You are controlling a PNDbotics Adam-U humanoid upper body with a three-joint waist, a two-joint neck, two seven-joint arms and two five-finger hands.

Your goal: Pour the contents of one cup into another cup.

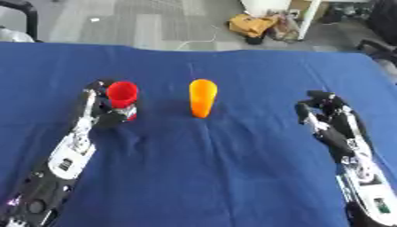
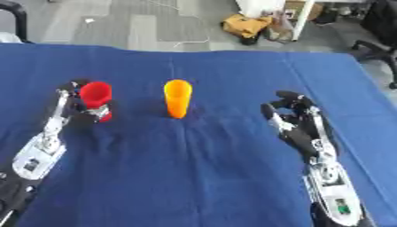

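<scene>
I have the left hand [image 1: 108, 111] closed around the red cup [image 1: 122, 95], fingers and thumb curled round its lower body; the cup stands upright on the blue tablecloth [image 1: 217, 177], left of centre. The orange cup [image 1: 202, 97] stands upright just to its right, apart from it and untouched. The right hand [image 1: 329, 122] is raised above the cloth well to the right, fingers half curled and holding nothing (idle for this step).

Step in hand, as I judge it: grasp made, lift and pour not yet begun. Procedure I intend:

1. Raise the red cup straight up before any sideways travel; this keeps its base from dragging the cloth and keeps the contents level.
2. Carry it right until its rim is above the mouth of the orange cup; keep the hand clear of the orange cup's wall, since that cup is tall and narrow and looks easy to tip.
3. Tilt slowly toward the orange cup; the receiving mouth is small, so the rim should be close over it.

I cannot see what the red cup holds; I would treat it as spillable.
</scene>
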